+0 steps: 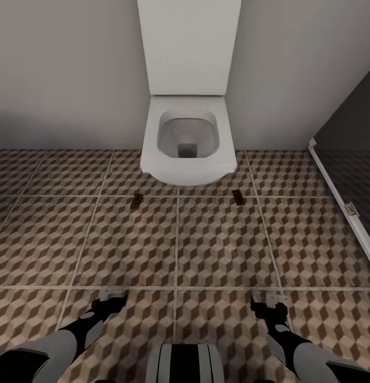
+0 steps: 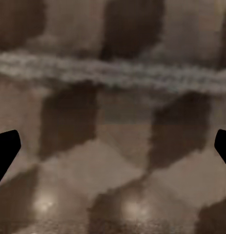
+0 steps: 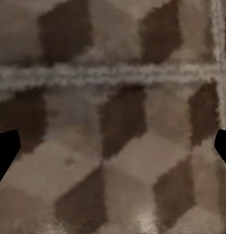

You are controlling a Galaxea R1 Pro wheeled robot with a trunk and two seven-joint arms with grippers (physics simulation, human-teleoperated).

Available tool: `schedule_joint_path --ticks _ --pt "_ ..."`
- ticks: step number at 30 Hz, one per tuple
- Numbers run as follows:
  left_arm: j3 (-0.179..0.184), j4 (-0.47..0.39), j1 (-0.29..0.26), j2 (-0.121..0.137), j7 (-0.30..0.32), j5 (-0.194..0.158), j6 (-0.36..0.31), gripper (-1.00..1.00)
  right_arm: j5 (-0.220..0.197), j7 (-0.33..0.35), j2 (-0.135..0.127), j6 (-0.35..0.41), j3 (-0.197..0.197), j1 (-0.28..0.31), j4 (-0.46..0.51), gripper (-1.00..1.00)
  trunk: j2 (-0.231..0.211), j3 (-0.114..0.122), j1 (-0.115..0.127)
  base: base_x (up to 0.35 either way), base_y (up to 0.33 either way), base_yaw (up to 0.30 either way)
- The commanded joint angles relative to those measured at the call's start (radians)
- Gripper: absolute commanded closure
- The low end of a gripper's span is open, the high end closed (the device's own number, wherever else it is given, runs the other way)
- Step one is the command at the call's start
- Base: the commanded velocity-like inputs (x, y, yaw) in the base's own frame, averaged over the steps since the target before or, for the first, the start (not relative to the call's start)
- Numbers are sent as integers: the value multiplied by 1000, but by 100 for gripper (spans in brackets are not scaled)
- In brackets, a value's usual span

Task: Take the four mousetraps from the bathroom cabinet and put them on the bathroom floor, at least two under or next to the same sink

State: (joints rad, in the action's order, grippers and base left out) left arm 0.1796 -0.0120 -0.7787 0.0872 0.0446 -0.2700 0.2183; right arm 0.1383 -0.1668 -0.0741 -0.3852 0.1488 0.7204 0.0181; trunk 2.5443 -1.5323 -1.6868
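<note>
Both pincers, left and right, are wide and empty; two mousetraps lie at 12 o'clock on the floor.

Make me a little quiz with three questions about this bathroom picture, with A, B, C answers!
1. Where do the mousetraps lie?
A. In the toilet bowl
B. On the floor in front of the toilet
C. In a gripper

2. How many mousetraps show on the tiles?
A. Two
B. Four
C. Six

3. How are the robot's grippers?
A. Shut on a trap
B. Open and holding nothing
C. Holding a brush

Answers:
1 B: the left mousetrap and the right mousetrap rest on the bathroom floor just before the toilet.
2 A: only those two small brown pieces show.
3 B: the left gripper and right gripper have fingers spread over bare tile.
</note>
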Motion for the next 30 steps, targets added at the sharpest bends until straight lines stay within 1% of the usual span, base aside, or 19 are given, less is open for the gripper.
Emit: schedule_joint_path --ticks 1,22,25,30 --pt "8 1 -1 0 5 -11 3 -100 11 -3 0 -3 8 1 -1 -100 0 0 1 -346 0 0" --pt "8 1 -1 0 5 -10 4 -100 10 -3 1 -3 8 1 -1 -100 0 0 1 -344 1 0" --pt "8 0 -1 0 5 -11 5 -100 10 -3 1 -3 8 1 -1 -100 0 0 1 -231 19 0" --pt "8 0 -1 0 5 -10 5 -100 10 -3 1 -3 8 1 -1 -100 0 0 1 -102 9 0"
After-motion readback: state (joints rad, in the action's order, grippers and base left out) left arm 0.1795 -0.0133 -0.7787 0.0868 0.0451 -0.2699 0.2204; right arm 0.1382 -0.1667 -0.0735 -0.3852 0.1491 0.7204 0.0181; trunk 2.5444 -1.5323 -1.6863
